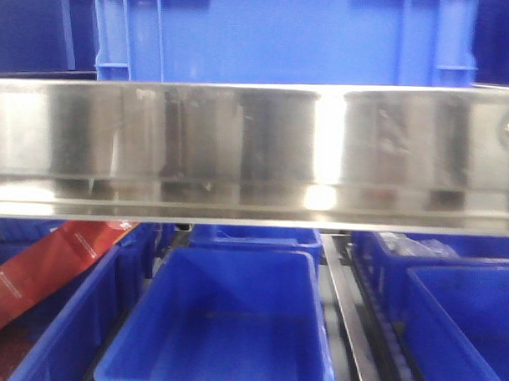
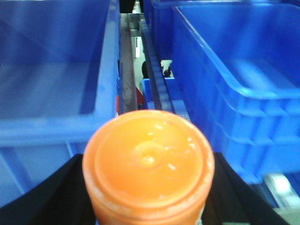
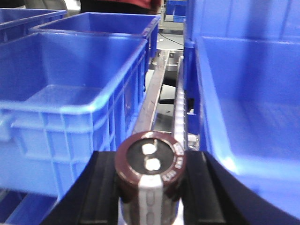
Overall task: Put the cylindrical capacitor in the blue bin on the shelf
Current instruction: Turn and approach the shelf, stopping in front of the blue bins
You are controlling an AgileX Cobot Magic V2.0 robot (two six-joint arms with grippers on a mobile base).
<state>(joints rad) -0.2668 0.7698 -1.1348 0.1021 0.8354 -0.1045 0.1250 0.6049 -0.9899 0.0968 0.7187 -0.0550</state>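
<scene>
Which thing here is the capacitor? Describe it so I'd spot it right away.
Look between the big blue bins in the right wrist view, where a metal rail runs away. At its near end, the right end effector grips the cylindrical capacitor, a short dark maroon cylinder. Two silvery terminals on its flat top set it apart from the plain orange-topped item in the left end effector.

Between my right fingers (image 3: 101, 187) the capacitor (image 3: 150, 173) runs off the bottom edge, its lower end unseen. The orange cylinder (image 2: 148, 164) between my left fingers (image 2: 47, 201) is cut off likewise, and blurred. Ahead of both, the shelf (image 1: 256, 145) rail hides most of the far bin (image 1: 253, 236).
</scene>
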